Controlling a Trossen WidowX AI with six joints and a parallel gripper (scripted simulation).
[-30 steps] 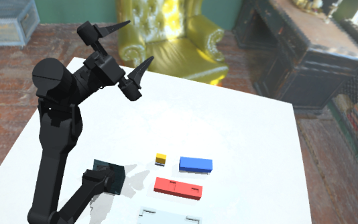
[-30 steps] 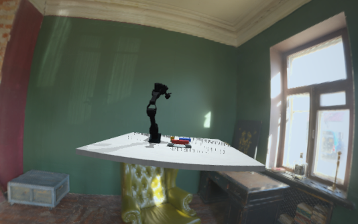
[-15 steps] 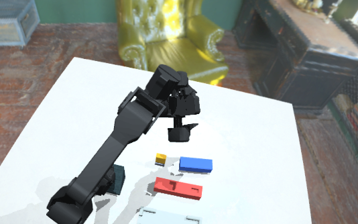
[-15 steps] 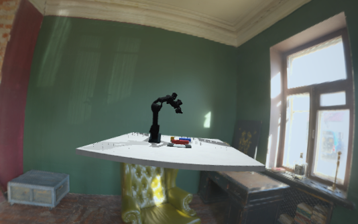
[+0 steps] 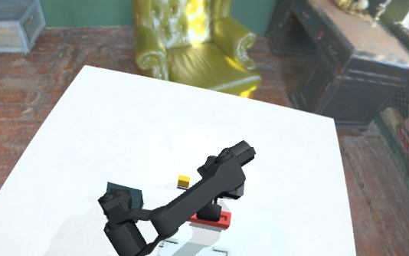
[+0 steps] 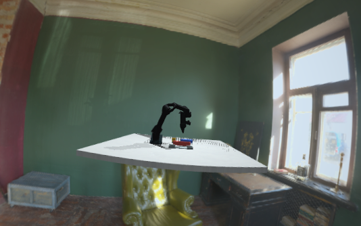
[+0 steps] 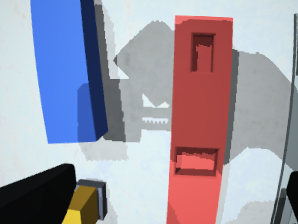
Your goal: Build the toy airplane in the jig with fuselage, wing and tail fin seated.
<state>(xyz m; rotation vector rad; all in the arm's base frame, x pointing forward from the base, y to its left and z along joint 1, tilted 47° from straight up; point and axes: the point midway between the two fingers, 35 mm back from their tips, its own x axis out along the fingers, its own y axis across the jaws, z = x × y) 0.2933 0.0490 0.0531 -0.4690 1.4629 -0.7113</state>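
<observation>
The red fuselage (image 5: 223,222) (image 6: 182,143) (image 7: 202,110) lies on the table beside the jig, its two sockets facing up. The jig (image 5: 165,251) (image 6: 190,147) (image 7: 294,135) is a pale plate with grey corner brackets; nothing is seen in its visible part. The blue wing (image 6: 186,140) (image 7: 65,75) lies apart from the fuselage; the arm hides it in the top view. The small yellow tail fin (image 5: 184,181) (image 6: 174,139) (image 7: 80,205) has a grey part at one side. My gripper (image 6: 183,131) (image 7: 184,180) is open and empty, pointing down above the parts.
The white table (image 5: 131,115) (image 6: 115,153) carries the arm's dark base (image 5: 136,197) (image 6: 156,139) to the left of the parts. The arm (image 5: 204,188) reaches over the parts and casts shadows around the fuselage. A green armchair and a desk stand beyond the table.
</observation>
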